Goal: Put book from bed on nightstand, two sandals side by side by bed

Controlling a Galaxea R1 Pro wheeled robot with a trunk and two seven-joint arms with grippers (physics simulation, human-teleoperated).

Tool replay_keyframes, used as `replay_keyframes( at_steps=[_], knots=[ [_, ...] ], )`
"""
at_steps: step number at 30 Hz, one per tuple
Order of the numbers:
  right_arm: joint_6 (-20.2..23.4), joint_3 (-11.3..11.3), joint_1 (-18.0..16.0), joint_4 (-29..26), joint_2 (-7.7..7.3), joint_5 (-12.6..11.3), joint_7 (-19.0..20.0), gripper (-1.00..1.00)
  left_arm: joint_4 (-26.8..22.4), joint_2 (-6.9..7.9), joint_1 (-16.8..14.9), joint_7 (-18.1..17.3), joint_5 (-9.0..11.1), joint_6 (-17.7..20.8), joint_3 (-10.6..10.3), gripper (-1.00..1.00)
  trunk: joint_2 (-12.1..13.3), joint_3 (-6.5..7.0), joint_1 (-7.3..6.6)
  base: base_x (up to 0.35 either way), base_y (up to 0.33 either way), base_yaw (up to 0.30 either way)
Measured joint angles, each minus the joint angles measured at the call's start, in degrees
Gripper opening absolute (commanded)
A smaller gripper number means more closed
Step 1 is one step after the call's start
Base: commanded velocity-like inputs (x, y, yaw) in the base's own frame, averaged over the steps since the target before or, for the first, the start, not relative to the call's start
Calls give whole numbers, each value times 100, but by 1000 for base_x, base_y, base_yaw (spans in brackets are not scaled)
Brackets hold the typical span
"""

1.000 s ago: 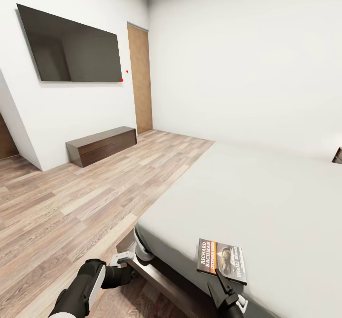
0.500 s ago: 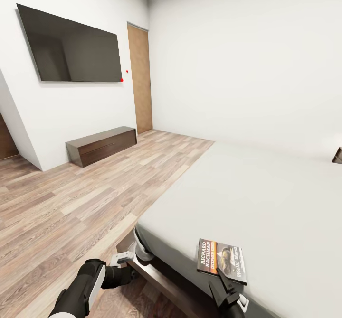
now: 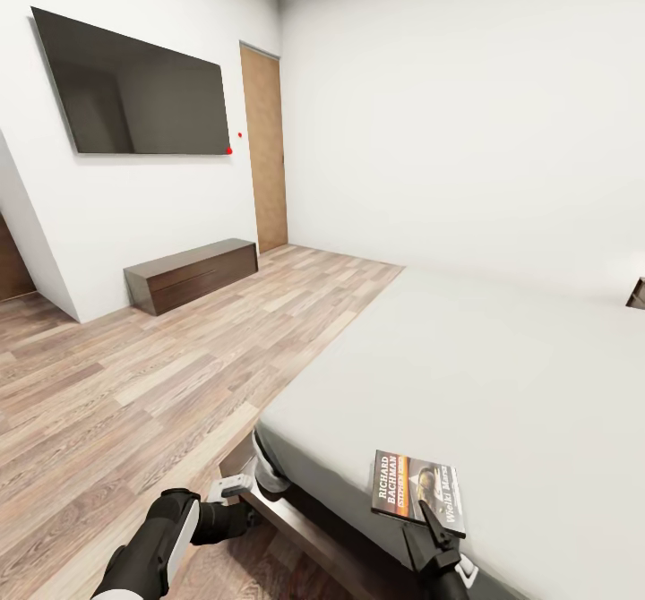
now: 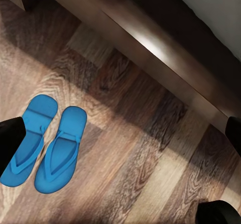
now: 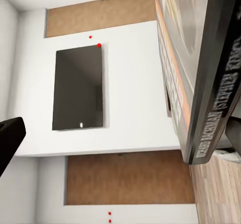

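The book (image 3: pixel 418 484) lies flat on the pale grey mattress of the bed (image 3: pixel 502 376), close to its near corner. My right gripper (image 3: pixel 430 533) sits just in front of the book with one dark finger touching its near edge. In the right wrist view the book's spine (image 5: pixel 211 83) is very close and the fingers (image 5: pixel 7 138) stand wide apart, so the gripper is open. Two blue sandals (image 4: pixel 27 138) (image 4: pixel 61 148) lie side by side on the wood floor beside the dark bed frame (image 4: pixel 150 48). My left gripper (image 4: pixel 120 136) hangs open above them, low by the bed corner (image 3: pixel 235 484).
A black TV (image 3: pixel 134 90) hangs on the left wall above a long dark brown bench (image 3: pixel 191 274). A wooden door (image 3: pixel 264 148) stands in the far corner. Open plank floor (image 3: pixel 152 385) spreads left of the bed. A dark wooden piece (image 3: pixel 637 294) shows at the right edge.
My right gripper has slid a little to the right along the book's near edge. The left arm, book and camera have not moved.
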Motion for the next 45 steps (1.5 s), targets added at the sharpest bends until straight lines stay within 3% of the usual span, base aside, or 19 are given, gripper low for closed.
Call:
replay_keyframes(
  at_steps=[16,21,29,33,45],
  knots=[
    [0,-1,0,0,-2,-7,0,100,0,0,0,0,0,0,5,100,0,0,0,0,0,0],
    [0,-3,0,0,-2,-5,0,100,0,0,0,0,-1,0,2,100,-199,-89,109,0,0,0],
    [0,-3,0,0,-1,-5,0,100,0,0,0,0,0,0,1,100,-201,-90,110,0,0,0],
    [0,-3,0,0,-1,-5,-1,100,0,0,0,0,-1,0,1,100,-360,-161,197,0,0,0],
    [-3,-4,0,0,1,-11,0,100,0,0,0,0,0,0,1,100,-361,-162,198,0,0,0]
  ],
)
